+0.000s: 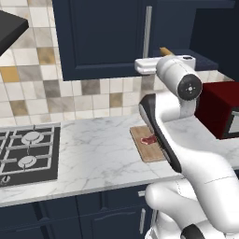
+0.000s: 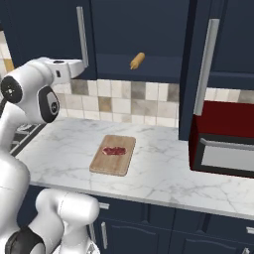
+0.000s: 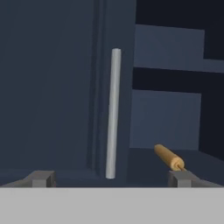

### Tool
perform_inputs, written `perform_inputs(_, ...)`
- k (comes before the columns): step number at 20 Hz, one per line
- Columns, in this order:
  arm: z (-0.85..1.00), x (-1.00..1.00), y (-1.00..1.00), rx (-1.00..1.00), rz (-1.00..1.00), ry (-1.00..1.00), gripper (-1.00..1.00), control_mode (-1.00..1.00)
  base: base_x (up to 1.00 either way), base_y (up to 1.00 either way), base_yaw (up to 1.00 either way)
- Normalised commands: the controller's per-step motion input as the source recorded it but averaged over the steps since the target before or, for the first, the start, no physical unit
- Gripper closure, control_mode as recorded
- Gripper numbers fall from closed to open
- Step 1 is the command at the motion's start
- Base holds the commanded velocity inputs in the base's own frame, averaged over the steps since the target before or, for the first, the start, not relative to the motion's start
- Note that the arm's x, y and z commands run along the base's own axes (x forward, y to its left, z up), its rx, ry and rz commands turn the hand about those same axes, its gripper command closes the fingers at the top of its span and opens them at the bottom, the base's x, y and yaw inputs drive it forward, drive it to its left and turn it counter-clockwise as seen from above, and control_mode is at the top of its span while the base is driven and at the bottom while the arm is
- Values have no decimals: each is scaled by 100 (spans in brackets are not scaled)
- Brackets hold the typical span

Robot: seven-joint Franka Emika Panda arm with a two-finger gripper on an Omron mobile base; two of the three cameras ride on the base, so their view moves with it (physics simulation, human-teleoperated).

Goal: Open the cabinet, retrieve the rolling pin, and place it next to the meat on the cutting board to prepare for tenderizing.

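Observation:
The navy cabinet (image 1: 100, 37) above the counter has its right door (image 2: 191, 74) swung open and its left door shut. The tan rolling pin (image 2: 137, 60) lies on the bottom shelf inside, and its end pokes out past my arm (image 1: 165, 50). In the hand view the rolling pin (image 3: 168, 157) lies low on the right, beside the shut door's silver handle (image 3: 113, 113). My gripper (image 3: 112, 178) is open and empty, held up in front of that handle (image 1: 148, 30), short of the shelf. Below, the cutting board (image 2: 106, 166) lies on the counter with the red meat (image 2: 114, 150) on it.
A red microwave (image 2: 223, 144) stands on the counter at the right, under the open door's long handle (image 2: 206, 67). A gas hob (image 1: 28, 149) is set into the marble counter (image 1: 93, 154) at the left, with a dark hood (image 1: 9, 28) above it.

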Motion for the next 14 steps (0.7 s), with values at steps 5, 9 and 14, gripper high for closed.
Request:
perform_inputs(5, 0, 53, 0, 0, 0, 0, -100, -100, 0, 0, 0)
perform_inputs(9, 0, 58, 0, 0, 0, 0, -100, -100, 0, 0, 0)
perform_inputs(14, 0, 49, -1, 0, 1, 0, -100, -100, 0, 0, 0)
